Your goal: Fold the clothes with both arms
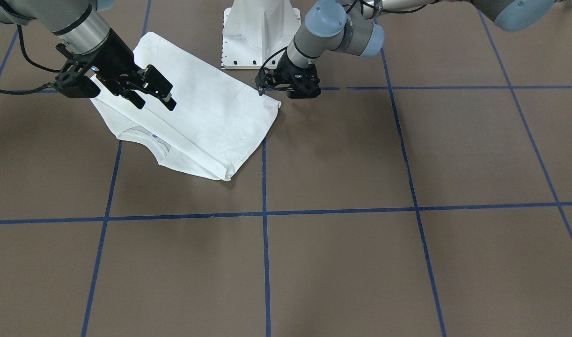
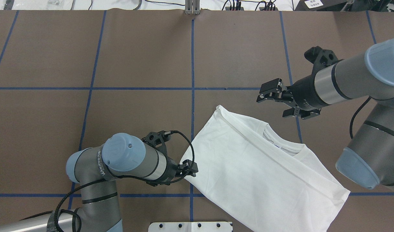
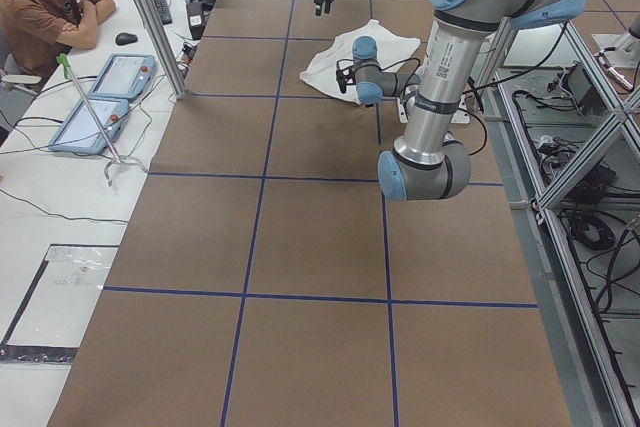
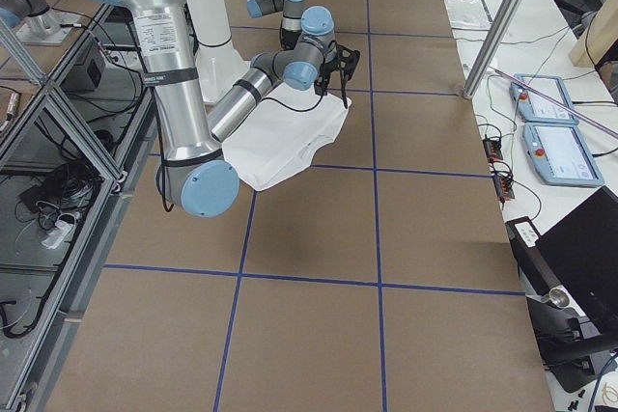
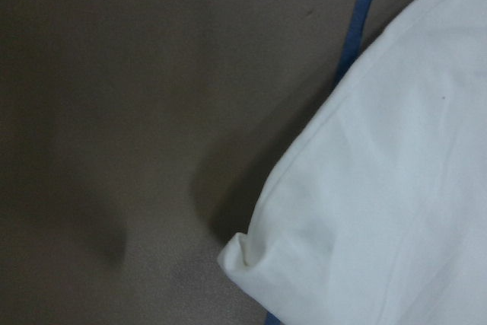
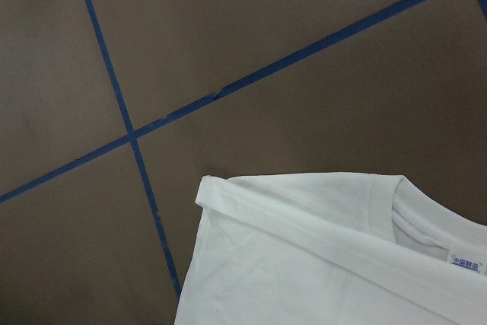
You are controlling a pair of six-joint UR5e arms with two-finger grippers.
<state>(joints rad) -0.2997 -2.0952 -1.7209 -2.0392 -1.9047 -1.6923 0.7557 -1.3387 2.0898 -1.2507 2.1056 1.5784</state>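
On the brown table (image 1: 407,271), blue tape grid (image 1: 265,213); folded shirt (image 1: 211,112); desk (image 3: 50,217) alongside.

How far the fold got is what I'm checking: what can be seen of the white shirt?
The white shirt looks like soft cotton, folded into a rough rectangle and lying flat, diagonally, on the brown table. Its ribbed collar and small neck label show beside a folded band of cloth. One corner sits by the left gripper; contact is unclear. The open right gripper hovers clear of it.

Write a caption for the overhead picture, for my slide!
Folded white shirt, left end effector beside one corner, right end effector open near the collar.
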